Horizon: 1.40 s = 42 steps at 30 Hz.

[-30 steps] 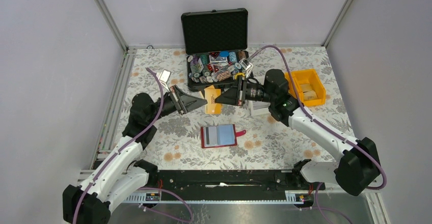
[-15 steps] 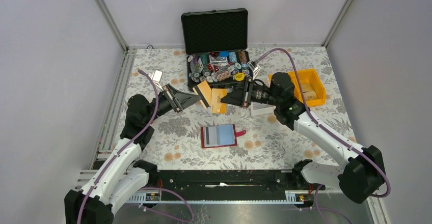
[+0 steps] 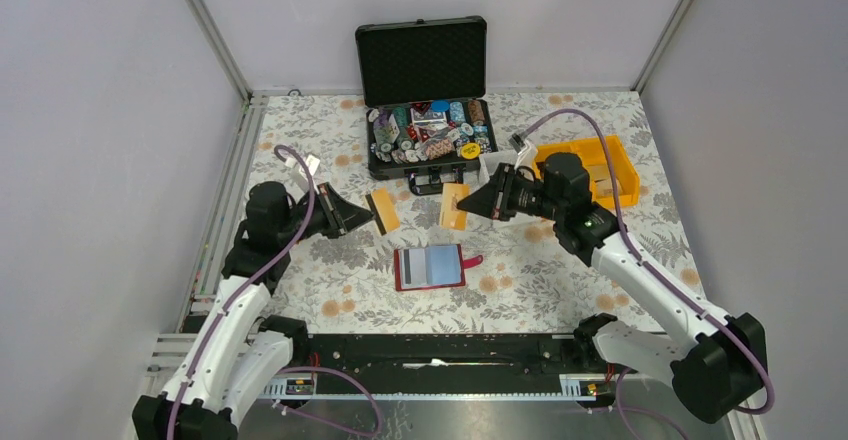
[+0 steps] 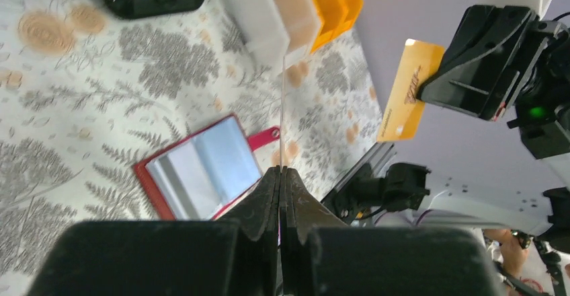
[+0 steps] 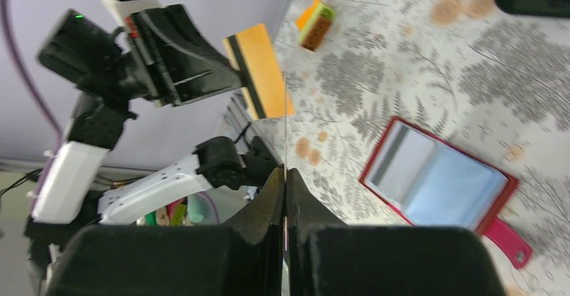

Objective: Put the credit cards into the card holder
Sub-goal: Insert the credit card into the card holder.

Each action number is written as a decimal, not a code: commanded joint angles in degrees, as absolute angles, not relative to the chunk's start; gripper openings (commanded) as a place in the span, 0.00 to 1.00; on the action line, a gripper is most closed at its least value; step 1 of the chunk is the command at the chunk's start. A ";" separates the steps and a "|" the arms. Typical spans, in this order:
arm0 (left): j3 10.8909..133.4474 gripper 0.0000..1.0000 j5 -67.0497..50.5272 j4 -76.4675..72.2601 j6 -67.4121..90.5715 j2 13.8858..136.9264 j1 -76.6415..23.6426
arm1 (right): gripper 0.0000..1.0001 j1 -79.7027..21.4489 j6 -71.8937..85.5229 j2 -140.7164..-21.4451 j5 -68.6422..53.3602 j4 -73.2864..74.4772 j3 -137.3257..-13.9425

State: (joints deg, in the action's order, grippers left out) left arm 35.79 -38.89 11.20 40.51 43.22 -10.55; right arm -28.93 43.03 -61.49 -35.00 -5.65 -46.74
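The dark red card holder (image 3: 431, 267) lies open on the floral table, with pale blue and grey cards in its slots. It also shows in both wrist views (image 4: 201, 175) (image 5: 437, 178). My left gripper (image 3: 368, 216) is shut on an orange credit card (image 3: 384, 210) with a dark stripe, held up left of and behind the holder. My right gripper (image 3: 470, 205) is shut on a gold credit card (image 3: 453, 206), right of and behind it. Each wrist camera sees its own card edge-on (image 4: 282, 107) (image 5: 285, 121) and the other arm's card flat (image 4: 409, 91) (image 5: 259, 70).
A black hard case (image 3: 425, 140) with poker chips stands open at the back centre. A yellow bin (image 3: 605, 172) sits at the back right behind the right wrist, with a white box (image 4: 252, 13) beside it. A small orange-green block (image 5: 316, 23) lies at the left.
Both grippers were together in front of the case; each has drawn away with a card, the left one leftwards and nearer, the right one rightwards. The cards now hang apart above the table.
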 commanded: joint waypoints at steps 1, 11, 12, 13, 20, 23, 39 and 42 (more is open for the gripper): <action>33.56 0.00 -41.11 15.19 34.52 42.05 -9.93 | 0.00 -30.06 40.05 -60.77 -28.86 -0.36 -42.90; 24.51 0.00 -42.31 6.60 39.36 40.57 -9.93 | 0.00 -35.26 45.15 -70.14 -27.75 -17.38 -31.41; 23.65 0.00 -42.44 5.41 40.09 40.34 -9.93 | 0.00 -35.83 45.50 -71.54 -27.74 -19.30 -30.93; 22.79 0.00 -42.57 4.05 40.75 40.26 -9.93 | 0.00 -36.21 45.74 -72.71 -27.91 -21.10 -30.64; 18.87 0.00 -45.06 -5.99 45.70 41.14 -9.94 | 0.00 -37.57 46.01 -81.26 -28.20 -28.49 -31.49; 18.91 0.00 -45.12 -6.82 45.88 41.35 -9.96 | 0.00 -37.87 45.99 -84.44 -28.11 -30.10 -32.15; 16.88 0.00 -45.36 -11.64 47.90 42.58 -10.02 | 0.00 -38.96 46.87 -93.01 -28.78 -33.84 -33.11; 16.80 0.00 -45.33 -11.53 47.90 42.67 -10.02 | 0.00 -38.96 46.93 -93.78 -28.76 -33.98 -32.87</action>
State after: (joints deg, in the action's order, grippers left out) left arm 16.64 -43.79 -7.46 47.92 42.57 -10.17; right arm -38.35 46.78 -92.71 -29.10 -31.22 -31.33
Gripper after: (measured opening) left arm 0.021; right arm 0.020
